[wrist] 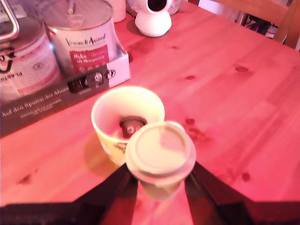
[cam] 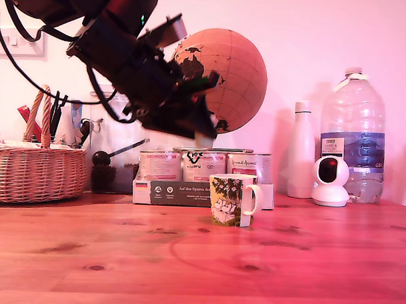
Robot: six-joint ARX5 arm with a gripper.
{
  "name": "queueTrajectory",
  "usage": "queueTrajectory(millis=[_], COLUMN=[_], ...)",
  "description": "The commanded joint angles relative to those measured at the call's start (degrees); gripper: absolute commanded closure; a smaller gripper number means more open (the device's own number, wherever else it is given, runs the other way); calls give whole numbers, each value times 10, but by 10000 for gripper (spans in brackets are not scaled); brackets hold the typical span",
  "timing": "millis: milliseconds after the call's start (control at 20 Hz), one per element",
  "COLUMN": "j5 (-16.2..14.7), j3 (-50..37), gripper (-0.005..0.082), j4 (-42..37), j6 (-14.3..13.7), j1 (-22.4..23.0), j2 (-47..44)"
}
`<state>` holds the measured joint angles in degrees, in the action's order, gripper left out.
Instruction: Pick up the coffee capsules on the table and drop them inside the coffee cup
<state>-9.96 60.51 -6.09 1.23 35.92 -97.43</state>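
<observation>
Gripper [wrist: 160, 183] black, matte, jaws closed on pale capsule [wrist: 161, 152]: tapered pod, flat round rimmed lid facing wrist camera. In exterior view capsule [cam: 204, 140] was small light patch at fingertip level, well above coffee cup [cam: 231, 200]. Cup glossy white ceramic, foliage print, handle toward exterior view's right; stood on smooth knotty wooden table [cam: 306, 262]. Dark capsule [wrist: 131, 126] lay inside cup on bottom. Held capsule overlapped cup rim in wrist view. Cardboard tray with metal tins [cam: 202, 164] just behind cup; open tabletop in front.
</observation>
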Motion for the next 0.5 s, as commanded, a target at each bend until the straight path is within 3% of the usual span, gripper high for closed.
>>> queueTrajectory(millis=[0, 450], j5=[-1, -1], j3=[20, 112], gripper=[591, 591], j4=[12, 92], j6=[-2, -10], j1=[2, 2], j2=[3, -2])
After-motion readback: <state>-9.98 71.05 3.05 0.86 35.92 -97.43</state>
